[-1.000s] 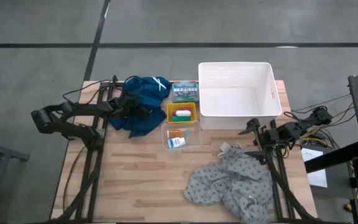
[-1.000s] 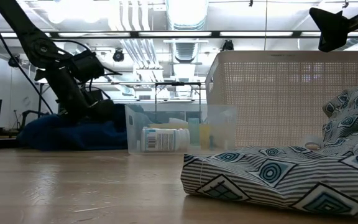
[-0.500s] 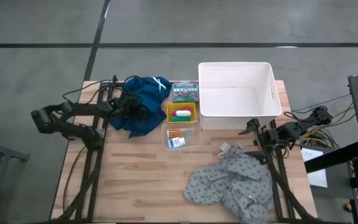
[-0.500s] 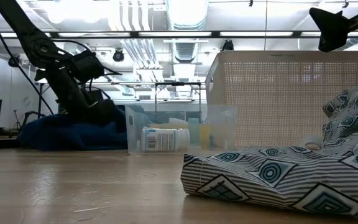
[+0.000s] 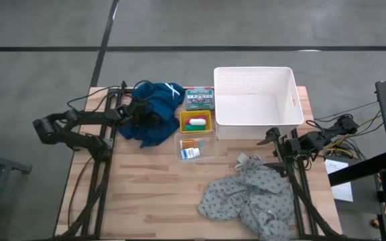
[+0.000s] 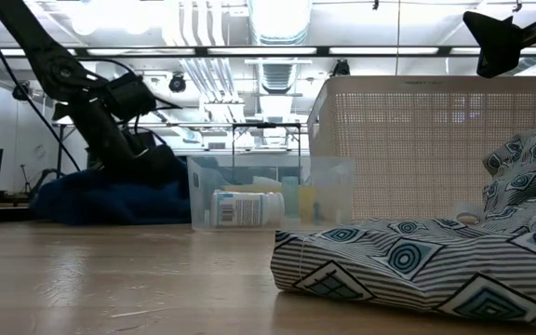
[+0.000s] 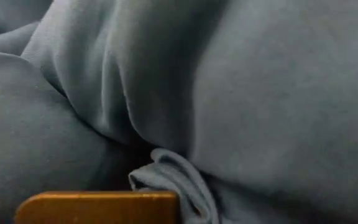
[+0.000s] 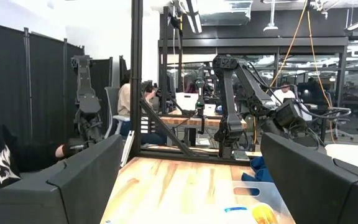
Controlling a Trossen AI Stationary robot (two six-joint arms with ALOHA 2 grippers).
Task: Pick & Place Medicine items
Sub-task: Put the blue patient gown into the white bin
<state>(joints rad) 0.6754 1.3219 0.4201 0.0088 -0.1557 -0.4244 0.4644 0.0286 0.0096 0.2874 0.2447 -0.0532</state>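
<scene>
left gripper (image 5: pixel 141 114) pinched on dark blue cloth (image 5: pixel 154 122) (apparently a fold) | right gripper (image 5: pixel 271 139) wide open, empty, parked beside white basket (image 5: pixel 253 124)

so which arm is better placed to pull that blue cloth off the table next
Left. The left gripper is already down on the dark blue cloth, pinching a fold of it. The right gripper hangs open by the white basket, across the table from the cloth.
</scene>
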